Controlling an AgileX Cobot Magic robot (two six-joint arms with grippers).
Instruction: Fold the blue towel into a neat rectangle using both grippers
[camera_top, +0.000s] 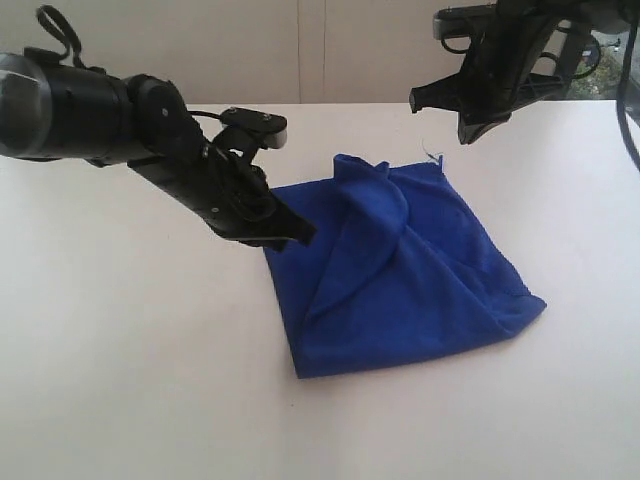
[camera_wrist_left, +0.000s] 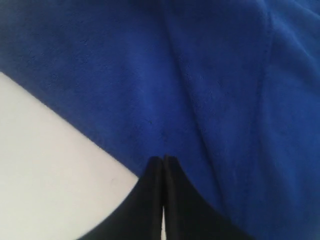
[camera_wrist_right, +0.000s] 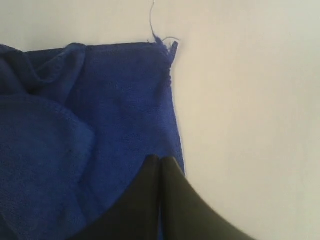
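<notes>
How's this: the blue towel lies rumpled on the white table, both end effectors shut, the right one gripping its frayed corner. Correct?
Not quite. The right end effector is shut but grips nothing; the exterior view shows it hanging above the frayed corner of the blue towel, apart from it. The rest stands.

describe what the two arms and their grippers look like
The left arm has thick, glossy black cylindrical links with thin black cables running along it. The right arm is black and more angular. The left gripper and right gripper each end in two flat black fingers tapering to a point.
</notes>
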